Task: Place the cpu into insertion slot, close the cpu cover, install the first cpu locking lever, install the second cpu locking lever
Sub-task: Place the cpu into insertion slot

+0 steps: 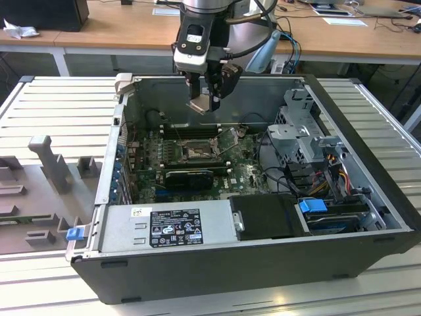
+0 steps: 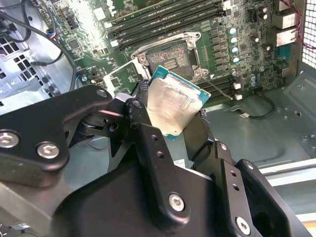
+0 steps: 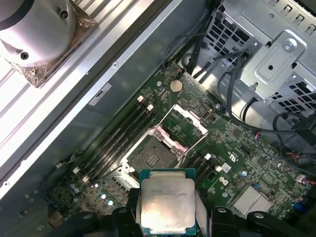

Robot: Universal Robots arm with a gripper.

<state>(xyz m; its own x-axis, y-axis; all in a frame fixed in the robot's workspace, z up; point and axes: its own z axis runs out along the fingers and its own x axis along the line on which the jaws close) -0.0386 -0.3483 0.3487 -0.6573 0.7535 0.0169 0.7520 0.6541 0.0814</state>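
Observation:
My gripper (image 1: 205,100) hangs above the open computer case, shut on the cpu (image 1: 200,106), a flat silvery square with a green rim. In both wrist views the cpu (image 2: 173,102) (image 3: 167,203) sits clamped by its edges between the black fingers (image 2: 140,123). The insertion slot (image 1: 194,153) (image 2: 168,56) (image 3: 154,157) lies bare on the green board, below the chip and apart from it. The cpu cover (image 3: 183,124) (image 2: 114,75) stands swung open beside the slot. A thin lever rod (image 2: 219,90) sticks out next to the slot.
Long black memory slots (image 3: 118,136) flank the slot. A metal drive cage (image 1: 302,128) with cables fills the case on the exterior view's right, and a power supply (image 1: 168,224) sits at the front. My arm's base rests outside the case. Grey fixtures (image 1: 46,164) stand on the table.

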